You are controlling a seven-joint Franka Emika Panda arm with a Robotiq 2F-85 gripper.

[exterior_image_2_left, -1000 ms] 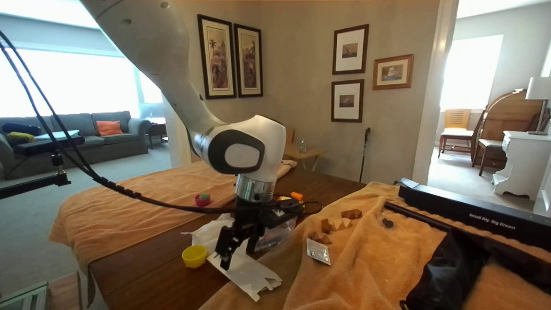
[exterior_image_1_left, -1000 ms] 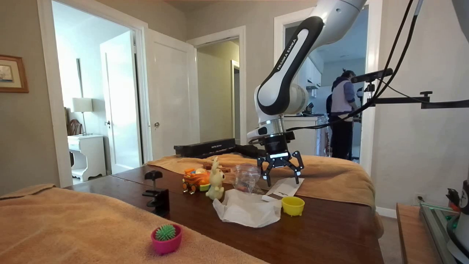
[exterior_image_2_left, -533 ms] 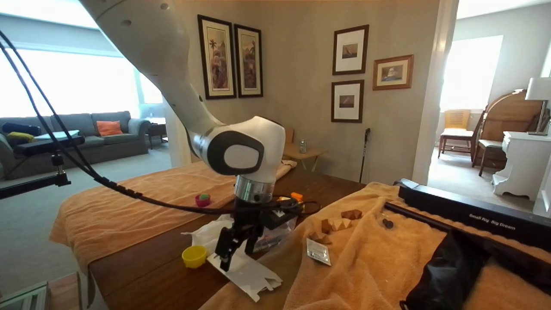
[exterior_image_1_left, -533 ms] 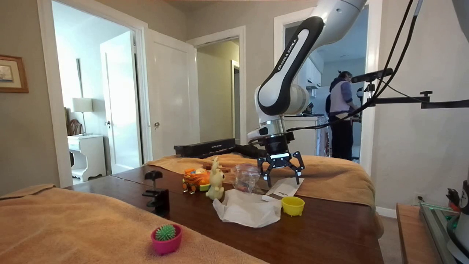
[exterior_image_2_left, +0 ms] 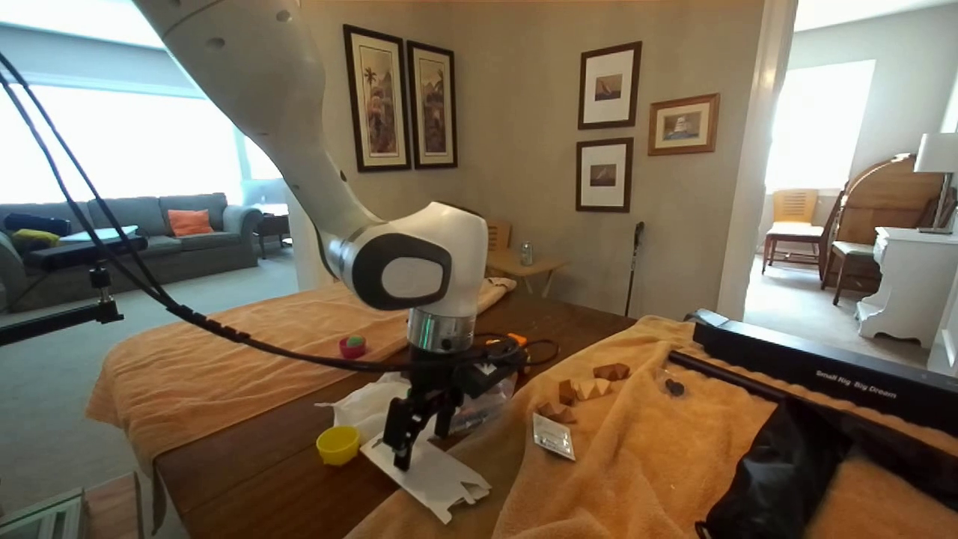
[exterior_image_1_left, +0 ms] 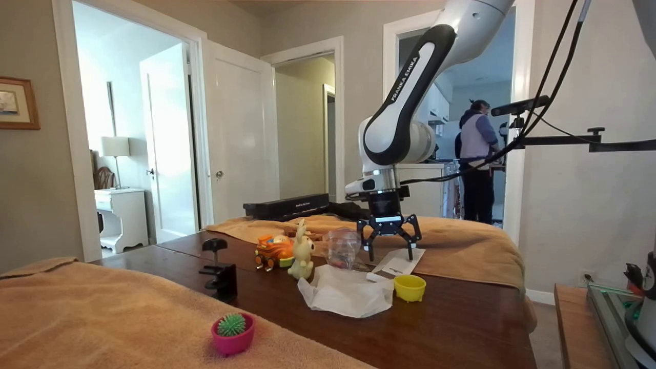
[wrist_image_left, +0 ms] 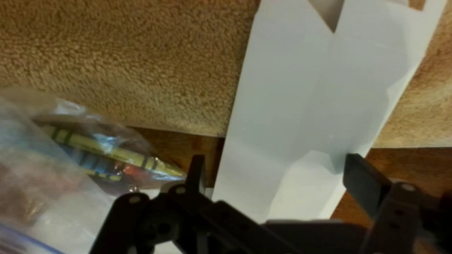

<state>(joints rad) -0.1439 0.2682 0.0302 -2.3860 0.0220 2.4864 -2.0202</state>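
Hand (wrist_image_left: 277, 171) spread wide; gap between its fingers (wrist_image_left: 365, 181) free down to flat white card (wrist_image_left: 289, 116). Clear plastic bag (wrist_image_left: 53, 183) crowds one finger. On the near side in an exterior view, crumpled white tissue (exterior_image_1_left: 346, 294) and yellow cup (exterior_image_1_left: 409, 288), close together, bar low passage. Room: bare tabletop (exterior_image_1_left: 461, 318) beyond cup.

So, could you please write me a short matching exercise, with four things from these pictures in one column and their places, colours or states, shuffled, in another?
Things
1. Pincer
2. Pot with the spiky ball
3. Clear bag
4. Cup

Places, colours, states
A. Yellow, on the bare wood of the table
B. Open, over the white card
C. Crayons inside
D. Pink, on the towel

Pairs: 1-B, 2-D, 3-C, 4-A.
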